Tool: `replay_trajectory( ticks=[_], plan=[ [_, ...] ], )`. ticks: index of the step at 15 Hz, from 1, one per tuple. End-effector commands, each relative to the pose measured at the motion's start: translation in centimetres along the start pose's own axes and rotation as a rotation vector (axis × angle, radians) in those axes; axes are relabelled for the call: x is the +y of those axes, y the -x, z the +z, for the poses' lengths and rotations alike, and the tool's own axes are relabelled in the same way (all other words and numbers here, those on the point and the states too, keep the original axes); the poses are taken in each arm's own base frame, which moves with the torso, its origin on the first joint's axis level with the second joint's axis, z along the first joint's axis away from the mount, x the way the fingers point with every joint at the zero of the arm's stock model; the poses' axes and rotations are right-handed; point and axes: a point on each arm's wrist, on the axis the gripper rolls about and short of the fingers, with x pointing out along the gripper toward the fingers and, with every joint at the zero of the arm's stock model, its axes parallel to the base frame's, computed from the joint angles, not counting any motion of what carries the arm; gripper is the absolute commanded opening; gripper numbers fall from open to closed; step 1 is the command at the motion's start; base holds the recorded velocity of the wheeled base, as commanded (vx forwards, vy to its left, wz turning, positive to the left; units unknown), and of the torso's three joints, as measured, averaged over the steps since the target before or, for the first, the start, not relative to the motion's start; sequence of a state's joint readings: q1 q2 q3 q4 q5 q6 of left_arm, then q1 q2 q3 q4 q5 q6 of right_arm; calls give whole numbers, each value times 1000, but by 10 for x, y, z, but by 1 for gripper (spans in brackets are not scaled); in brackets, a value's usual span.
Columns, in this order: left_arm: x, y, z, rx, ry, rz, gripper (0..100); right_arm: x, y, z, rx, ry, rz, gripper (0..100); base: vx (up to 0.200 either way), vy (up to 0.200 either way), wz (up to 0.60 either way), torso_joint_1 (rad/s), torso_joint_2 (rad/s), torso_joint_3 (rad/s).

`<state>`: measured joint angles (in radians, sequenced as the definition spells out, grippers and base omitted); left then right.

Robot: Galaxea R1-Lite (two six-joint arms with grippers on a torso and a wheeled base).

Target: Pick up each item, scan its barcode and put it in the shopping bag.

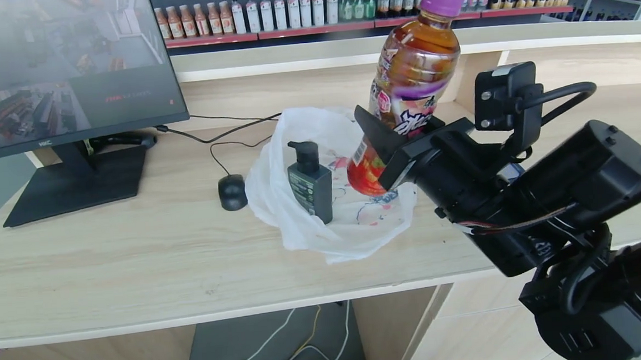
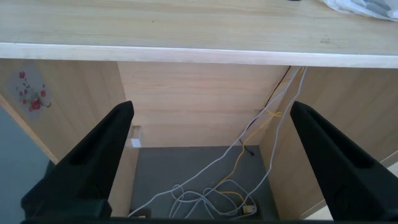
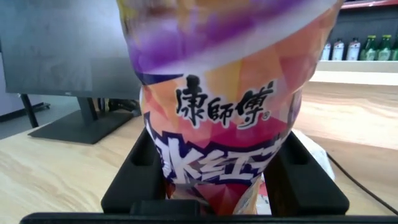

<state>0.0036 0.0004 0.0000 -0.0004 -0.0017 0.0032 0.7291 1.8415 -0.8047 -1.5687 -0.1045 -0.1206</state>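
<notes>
Two end effectors: how are they noted?
— Right end effector (image 1: pixel 406 133) is clamped on the tea bottle (image 1: pixel 415 74), which is held tilted above the shopping bag (image 1: pixel 324 235) near the middle of the desk (image 1: pixel 137 269). Left end effector (image 2: pixel 208 155) is spread wide, below the desk's front edge.
— What is seen inside the bag?
— One dark pump bottle (image 1: pixel 309 185), standing upright.

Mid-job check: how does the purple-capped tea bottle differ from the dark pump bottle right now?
The clear purple-capped tea bottle is clamped in the right gripper, off the wooden counter; the dark pump bottle stands free on the white plastic bag. The tea bottle leans; the pump bottle is upright. The tea bottle is round and see-through; the pump bottle boxy and opaque. Both are at the bag.
</notes>
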Motion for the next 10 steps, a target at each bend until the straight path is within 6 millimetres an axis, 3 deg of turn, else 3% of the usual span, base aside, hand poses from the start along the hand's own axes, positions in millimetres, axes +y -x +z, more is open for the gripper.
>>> replay_trajectory(
  ticks=[1, 4, 10],
  plan=[
    [0, 0, 0, 0, 0, 0, 100, 7, 1, 0, 0, -11, 18, 0, 0, 0, 0, 0, 0, 0],
    [0, 0, 0, 0, 0, 0, 100, 9, 0, -8, 18, -10, 23, 0, 0, 0, 0, 0, 0, 0],
    [0, 0, 0, 0, 0, 0, 100, 14, -15, -46, 70, 3, 22, 0, 0, 0, 0, 0, 0, 0]
  ],
)
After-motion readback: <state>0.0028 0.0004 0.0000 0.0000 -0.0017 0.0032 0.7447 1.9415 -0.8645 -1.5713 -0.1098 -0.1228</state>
